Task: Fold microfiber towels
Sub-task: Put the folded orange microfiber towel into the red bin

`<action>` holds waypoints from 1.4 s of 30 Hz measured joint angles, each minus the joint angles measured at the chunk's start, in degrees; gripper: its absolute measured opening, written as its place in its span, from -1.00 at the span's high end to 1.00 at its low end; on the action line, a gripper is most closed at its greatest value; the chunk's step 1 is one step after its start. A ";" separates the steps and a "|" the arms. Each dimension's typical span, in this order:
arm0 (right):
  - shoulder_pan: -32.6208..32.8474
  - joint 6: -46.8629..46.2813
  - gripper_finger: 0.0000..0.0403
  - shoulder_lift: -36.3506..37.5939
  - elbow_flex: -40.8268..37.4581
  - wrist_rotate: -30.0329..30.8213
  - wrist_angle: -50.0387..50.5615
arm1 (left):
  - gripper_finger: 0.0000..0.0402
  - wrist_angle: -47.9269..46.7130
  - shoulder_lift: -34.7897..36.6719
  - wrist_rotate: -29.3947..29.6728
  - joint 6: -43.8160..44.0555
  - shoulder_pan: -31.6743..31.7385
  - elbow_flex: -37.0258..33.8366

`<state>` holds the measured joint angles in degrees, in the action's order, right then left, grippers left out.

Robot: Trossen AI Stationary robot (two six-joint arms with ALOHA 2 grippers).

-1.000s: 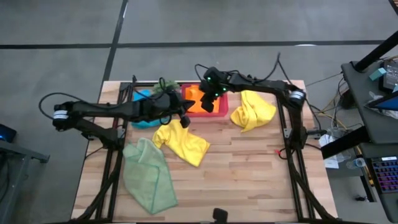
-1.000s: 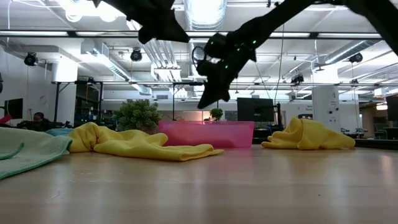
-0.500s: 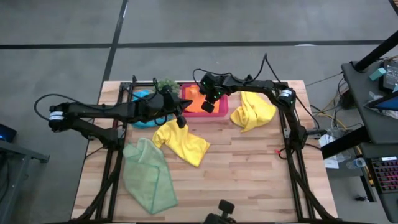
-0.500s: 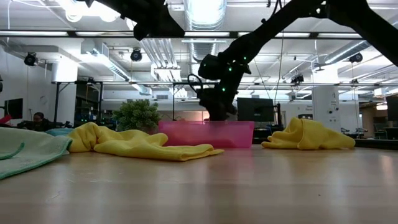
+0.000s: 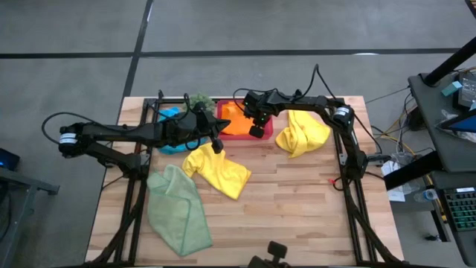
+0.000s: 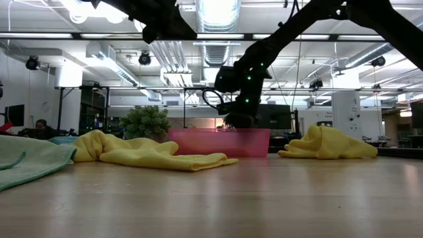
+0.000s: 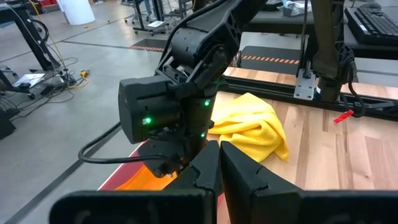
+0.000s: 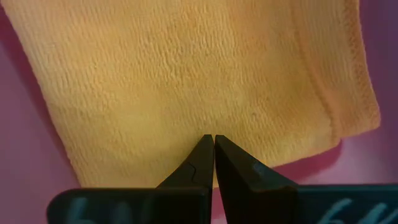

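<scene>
From above, my right claw (image 5: 256,131) reaches down into the pink tray (image 5: 266,138) at the far edge of the wooden surface (image 5: 297,201), over the orange towel (image 5: 234,121). My left claw (image 5: 218,145) hovers pinched shut above the near yellow towel (image 5: 217,170). The other yellow towel (image 5: 302,132) lies bunched right of the tray, the light green towel (image 5: 177,208) is spread at the near left, and the teal towel (image 5: 169,115) sits under my left arm beside the spiky plant (image 5: 198,100).

From surface height, my right claw (image 6: 239,122) dips behind the tray's wall (image 6: 218,142).

My left wrist camera sees my closed claw (image 7: 219,163) facing the right arm.

My right wrist camera shows my claw (image 8: 213,144) narrowed to nothing, tips together against the orange towel (image 8: 186,74), holding nothing I can see.
</scene>
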<state>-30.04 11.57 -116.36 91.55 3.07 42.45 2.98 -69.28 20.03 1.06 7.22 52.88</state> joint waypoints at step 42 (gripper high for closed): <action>-0.10 2.50 0.96 4.35 -0.24 1.17 -2.37 | 1.00 0.62 0.00 -0.11 10.61 -2.12 -4.24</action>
<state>-30.15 14.07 -112.01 91.31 4.24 40.09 3.60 -69.28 19.92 11.67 5.10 48.64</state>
